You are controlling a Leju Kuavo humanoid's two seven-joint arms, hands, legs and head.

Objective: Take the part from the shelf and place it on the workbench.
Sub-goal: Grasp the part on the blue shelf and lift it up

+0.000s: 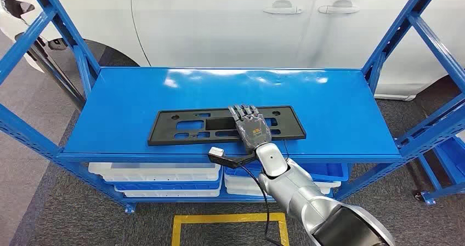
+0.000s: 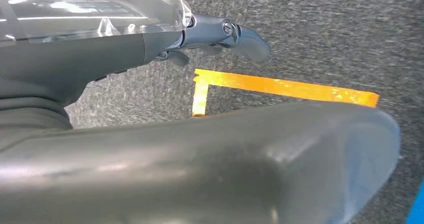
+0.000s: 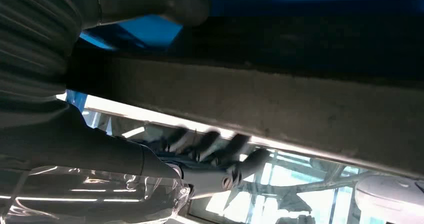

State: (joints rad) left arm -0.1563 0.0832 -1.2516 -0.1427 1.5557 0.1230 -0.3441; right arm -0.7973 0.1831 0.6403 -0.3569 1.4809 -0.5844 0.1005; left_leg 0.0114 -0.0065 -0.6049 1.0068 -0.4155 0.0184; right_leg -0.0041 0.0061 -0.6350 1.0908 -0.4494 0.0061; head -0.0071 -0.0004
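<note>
Right hand [image 1: 251, 126] flat w/ fingers spread on black part [image 1: 186, 126], on blue shelf [image 1: 340, 109].

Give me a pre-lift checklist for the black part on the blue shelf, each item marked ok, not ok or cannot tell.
1. Right hand is over the black part, near its right half: ok.
2. Fingers closed around the part's edge: cannot tell; the head view shows them lying flat on top, the right wrist view is blurred.
3. Part lies flat on the blue shelf, near the front edge: ok.
4. Nothing stacked on the part besides the hand: ok.
5. Black cable at the wrist hangs free of the shelf edge: cannot tell.
6. Left hand out of the way, hanging over the floor: ok.
</note>
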